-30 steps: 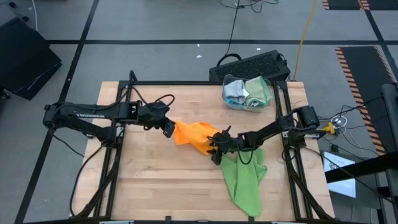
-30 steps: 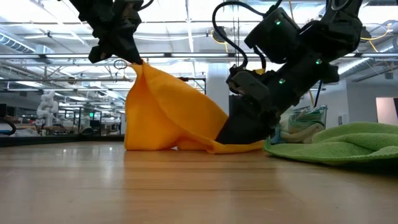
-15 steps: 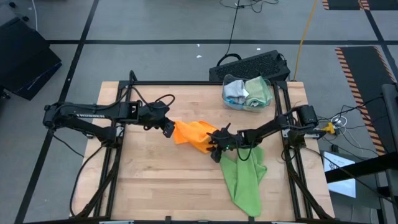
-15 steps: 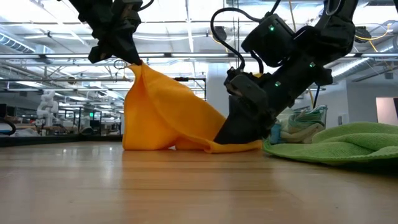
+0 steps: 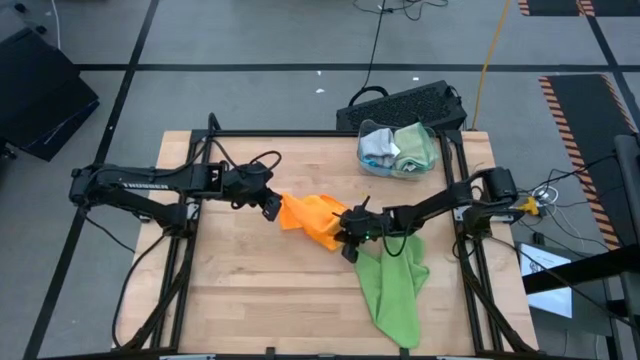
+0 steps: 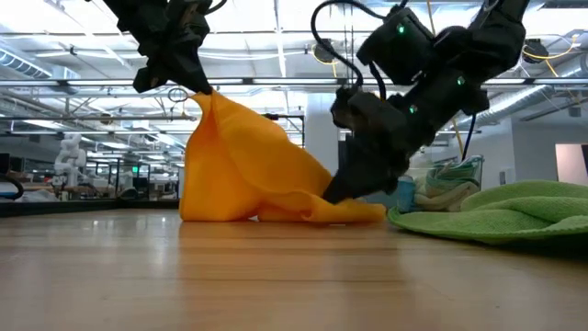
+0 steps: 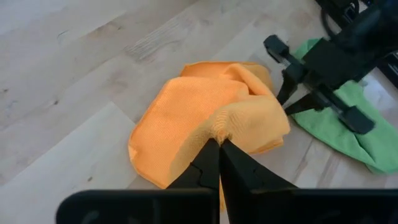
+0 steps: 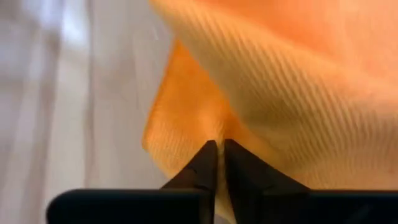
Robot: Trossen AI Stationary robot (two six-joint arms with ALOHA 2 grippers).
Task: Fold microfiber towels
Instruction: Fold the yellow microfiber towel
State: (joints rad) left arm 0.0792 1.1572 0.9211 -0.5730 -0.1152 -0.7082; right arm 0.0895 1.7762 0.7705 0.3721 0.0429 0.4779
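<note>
1. Pale butcher-block wood makes up the table (image 5: 250, 280), framed by dark rails, with grey floor all round and a big open workshop seen beyond it in the low view.
2. A soft orange microfiber towel (image 5: 312, 217) is bunched near the table's middle, strung between the two arms, its long axis running roughly left to right across the table.
3. One top corner is pinched by the left gripper (image 6: 184, 83), fingers pressed together on the fabric and held well above the wood, so the cloth hangs down from it like a tent.
4. The opposite low edge is nipped by the right gripper (image 6: 342, 188), fingers closed on a fold just off the table surface, as the right wrist view confirms.
5. So the towel lies between both grippers, each at an end; a pull apart would probably be what spreads it flat.
6. A lime green microfiber towel (image 5: 392, 285) is draped toward the table's front right, just beside the orange one.
7. A clear bin of folded cloths (image 5: 398, 150) sits at the back right.
8. White brand lettering can be made out on the left arm; any tags are too small to tell.
</note>
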